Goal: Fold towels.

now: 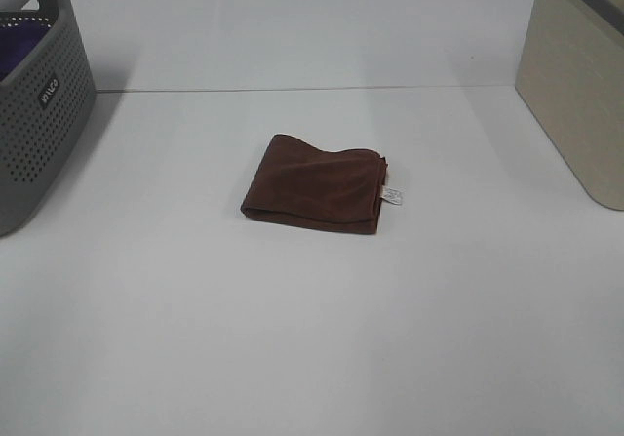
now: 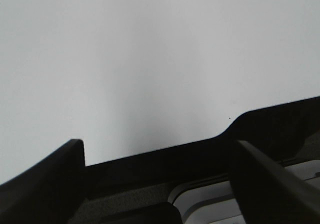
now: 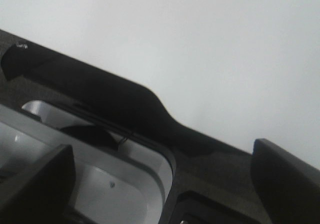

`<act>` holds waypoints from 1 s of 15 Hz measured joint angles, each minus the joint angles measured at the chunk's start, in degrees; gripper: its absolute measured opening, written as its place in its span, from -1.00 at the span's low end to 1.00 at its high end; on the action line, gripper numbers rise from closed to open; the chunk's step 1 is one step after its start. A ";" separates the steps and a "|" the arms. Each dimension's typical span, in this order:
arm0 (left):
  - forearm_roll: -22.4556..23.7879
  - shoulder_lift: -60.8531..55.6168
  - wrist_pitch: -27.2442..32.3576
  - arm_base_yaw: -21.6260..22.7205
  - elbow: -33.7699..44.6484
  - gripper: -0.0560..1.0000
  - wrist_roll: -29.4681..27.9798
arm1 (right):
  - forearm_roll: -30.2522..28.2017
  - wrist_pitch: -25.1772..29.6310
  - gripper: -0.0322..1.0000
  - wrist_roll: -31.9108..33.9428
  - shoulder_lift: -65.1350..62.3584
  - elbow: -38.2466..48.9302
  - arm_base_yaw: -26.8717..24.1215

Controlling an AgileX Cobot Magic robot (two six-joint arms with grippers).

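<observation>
A brown towel lies folded into a small rectangle in the middle of the white table, with a white tag sticking out on its right side. Neither arm shows in the exterior high view. My left gripper is open and empty, with its dark fingers spread wide over the robot's dark base and bare table. My right gripper is also open and empty, with its fingers wide apart. The towel does not show in either wrist view.
A grey perforated laundry basket stands at the far left with purple cloth inside. A beige bin stands at the far right. A seam crosses the table behind the towel.
</observation>
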 joint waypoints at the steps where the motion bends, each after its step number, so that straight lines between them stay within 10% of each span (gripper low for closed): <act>1: -0.17 -3.09 -0.80 0.00 1.32 0.53 1.20 | 0.00 -0.92 0.79 -0.74 -3.61 0.06 0.00; 15: -5.67 -9.11 -8.77 0.00 5.16 0.53 10.60 | -0.11 -3.95 0.79 -3.09 -16.67 2.01 0.00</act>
